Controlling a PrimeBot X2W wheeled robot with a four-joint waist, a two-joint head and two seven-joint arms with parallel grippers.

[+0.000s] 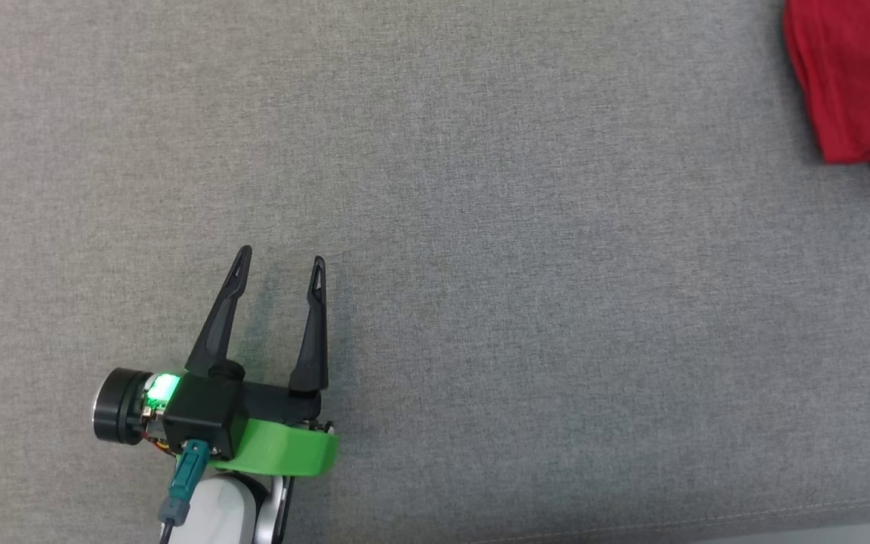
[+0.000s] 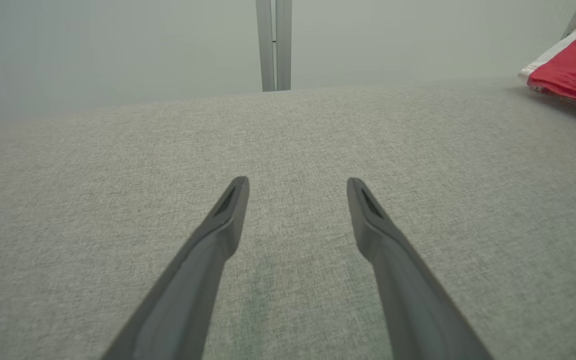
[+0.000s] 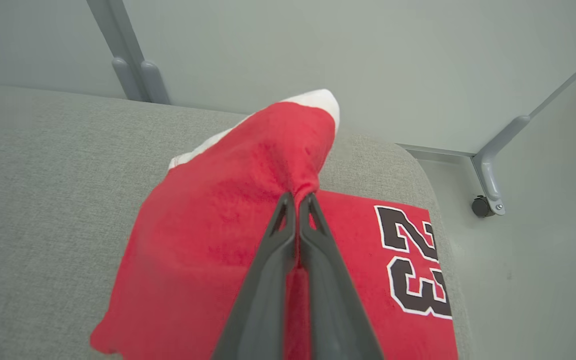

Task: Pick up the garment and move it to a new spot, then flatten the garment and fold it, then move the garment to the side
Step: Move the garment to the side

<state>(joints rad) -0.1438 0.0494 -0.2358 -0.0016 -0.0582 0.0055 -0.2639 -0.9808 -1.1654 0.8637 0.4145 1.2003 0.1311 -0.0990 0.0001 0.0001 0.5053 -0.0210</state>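
The garment is a red jersey with white trim and a black number 23, lying near the rounded corner of the grey cushion. My right gripper is shut on a raised fold of its red cloth, which lifts above the flat part. The head view catches the garment at the top right edge. My left gripper stands open over bare grey fabric at the lower left, far from the garment. From the left wrist, that left gripper holds nothing, and the garment lies at the far right.
The grey fabric cushion spans the head view, with its front seam at the bottom right. Beyond the cushion's corner stand a pale wall, a metal frame leg with a caster and an upright post.
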